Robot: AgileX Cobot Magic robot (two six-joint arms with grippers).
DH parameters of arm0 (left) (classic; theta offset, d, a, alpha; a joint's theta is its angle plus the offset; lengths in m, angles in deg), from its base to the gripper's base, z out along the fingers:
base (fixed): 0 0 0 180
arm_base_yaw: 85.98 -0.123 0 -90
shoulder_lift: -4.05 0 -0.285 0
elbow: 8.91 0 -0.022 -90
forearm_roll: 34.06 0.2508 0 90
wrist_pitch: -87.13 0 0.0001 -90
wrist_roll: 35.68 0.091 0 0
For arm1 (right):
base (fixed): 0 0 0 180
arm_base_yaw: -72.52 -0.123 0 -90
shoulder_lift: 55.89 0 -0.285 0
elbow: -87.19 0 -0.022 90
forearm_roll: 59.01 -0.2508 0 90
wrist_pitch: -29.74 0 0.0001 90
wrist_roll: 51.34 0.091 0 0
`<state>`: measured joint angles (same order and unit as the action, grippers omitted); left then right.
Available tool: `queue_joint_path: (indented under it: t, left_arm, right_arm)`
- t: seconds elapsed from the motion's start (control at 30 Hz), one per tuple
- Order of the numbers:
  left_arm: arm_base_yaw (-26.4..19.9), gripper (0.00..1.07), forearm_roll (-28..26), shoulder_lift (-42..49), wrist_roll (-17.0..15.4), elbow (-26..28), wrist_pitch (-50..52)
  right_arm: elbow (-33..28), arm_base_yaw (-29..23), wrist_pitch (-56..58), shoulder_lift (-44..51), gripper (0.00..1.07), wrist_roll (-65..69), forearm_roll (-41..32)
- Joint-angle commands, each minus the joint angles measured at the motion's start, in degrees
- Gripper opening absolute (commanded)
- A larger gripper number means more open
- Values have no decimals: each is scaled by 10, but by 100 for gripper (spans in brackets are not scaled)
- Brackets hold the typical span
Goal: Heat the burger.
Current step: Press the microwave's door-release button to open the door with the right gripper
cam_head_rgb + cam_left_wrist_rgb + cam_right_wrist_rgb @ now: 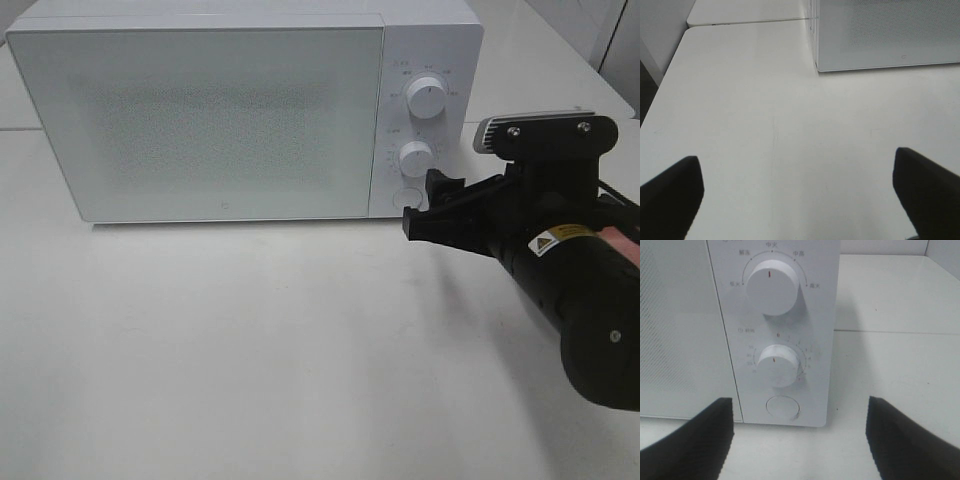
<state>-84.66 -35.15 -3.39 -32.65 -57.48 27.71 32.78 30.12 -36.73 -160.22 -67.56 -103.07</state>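
Exterior high cam: right gripper, mid-right of frame, is gaping empty at microwave btn; misaiming is risking nudging timer knob; left gripper is gaping too.

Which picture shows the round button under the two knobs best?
The right wrist view: the button is close and faces the camera. From high up it is tiny, beside the right gripper. The left wrist view misses it.

White microwave, door closed, right fingers spread beside round button
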Motion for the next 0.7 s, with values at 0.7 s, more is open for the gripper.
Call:
queue_joint_path:
  t: [0.7]
  left_arm:
    - [2,98,-1,15,-3,-2,1]
  right_arm:
    - [2,-24,2,-36,71,206,-32]
